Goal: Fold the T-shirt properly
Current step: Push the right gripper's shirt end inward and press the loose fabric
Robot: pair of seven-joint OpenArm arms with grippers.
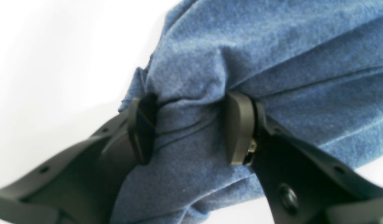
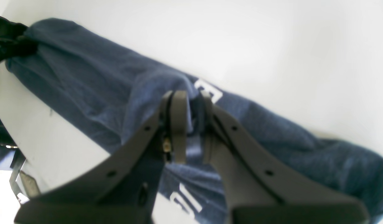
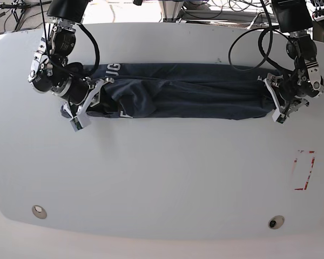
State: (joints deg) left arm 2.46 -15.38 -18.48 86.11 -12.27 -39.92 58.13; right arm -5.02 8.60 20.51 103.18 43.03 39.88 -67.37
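Note:
The T-shirt, dark blue heathered cloth with white lettering, lies stretched in a long bunched band across the far part of the white table. My left gripper is at its right end in the base view. In the left wrist view it is shut on a thick bunch of the cloth. My right gripper is at the left end. In the right wrist view it is nearly shut and empty above the shirt, beside a white letter.
A red rectangle mark is on the table at the front right. Two round fittings sit near the front edge. Cables hang behind the table by the arm bases.

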